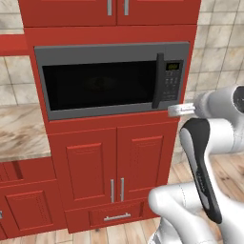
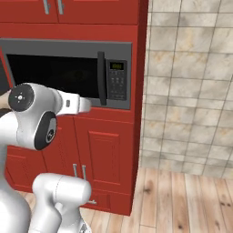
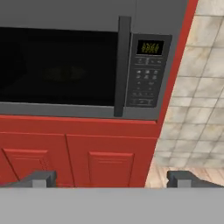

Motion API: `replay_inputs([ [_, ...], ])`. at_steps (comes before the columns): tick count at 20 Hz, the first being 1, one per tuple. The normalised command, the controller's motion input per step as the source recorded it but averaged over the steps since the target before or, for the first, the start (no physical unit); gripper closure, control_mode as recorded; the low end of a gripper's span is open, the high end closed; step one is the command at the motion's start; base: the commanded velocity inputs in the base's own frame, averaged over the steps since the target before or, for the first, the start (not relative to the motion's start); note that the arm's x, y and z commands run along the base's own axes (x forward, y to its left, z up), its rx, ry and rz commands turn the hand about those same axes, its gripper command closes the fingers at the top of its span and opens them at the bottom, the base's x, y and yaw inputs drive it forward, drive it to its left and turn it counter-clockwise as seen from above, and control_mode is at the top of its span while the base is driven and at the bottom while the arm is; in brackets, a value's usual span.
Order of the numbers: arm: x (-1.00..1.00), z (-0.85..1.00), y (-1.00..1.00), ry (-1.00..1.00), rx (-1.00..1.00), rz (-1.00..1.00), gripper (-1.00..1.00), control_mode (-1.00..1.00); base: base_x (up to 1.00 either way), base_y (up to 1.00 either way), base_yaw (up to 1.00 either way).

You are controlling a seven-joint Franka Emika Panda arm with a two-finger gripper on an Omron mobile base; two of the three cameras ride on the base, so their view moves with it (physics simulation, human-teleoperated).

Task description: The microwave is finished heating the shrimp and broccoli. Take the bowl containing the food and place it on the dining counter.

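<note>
You have the red cabinet wall [image 1: 114, 157] taking up most of the left base view, with paired doors below and a drawer at the bottom centre. Set into it across the upper middle is the microwave [image 1: 102, 83], its black glass door shut. You can make out only a dim shape behind the glass, too dark to tell whether it is the bowl or the food. The tiled wall [image 2: 191, 86] covers the right half of the right base view, above the wood floor [image 2: 182, 200] at the lower right. A marbled countertop [image 1: 19, 131] sits at the left edge of the left base view, beside the cabinet.

The microwave's curved black handle [image 3: 122, 65] runs top to bottom just right of centre in the hand view, and the button panel [image 3: 146, 72] with its small lit display lies just right of it.

Your end effector [image 3: 111, 179] sits at the bottom of the hand view, its fingers [image 3: 41, 178] spread wide with nothing between them, in front of the lower end of the microwave's handle.
</note>
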Motion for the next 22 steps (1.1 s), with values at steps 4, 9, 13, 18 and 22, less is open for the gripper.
replay_inputs([
  [4, 0.18, 0.03, -0.22, -0.21, 0.00, 0.00, -1.00, -1.00, 0.00, 0.00, 0.00],
  [9, 0.44, 0.12, -0.23, -0.15, 0.00, 0.00, -1.00, -1.00, 0.00, 0.00, 0.00],
  [13, 0.50, 0.18, -0.12, -0.14, 0.00, 0.00, -1.00, -1.00, 0.00, 0.00, 0.00],
  [18, 0.59, 0.08, 0.00, -0.08, 0.00, 0.00, -1.00, -1.00, 0.00, 0.00, 0.00],
  [22, 0.65, 0.00, 0.00, 0.00, 0.00, 0.00, -1.00, -1.00, 0.00, 0.00, 0.00],
])
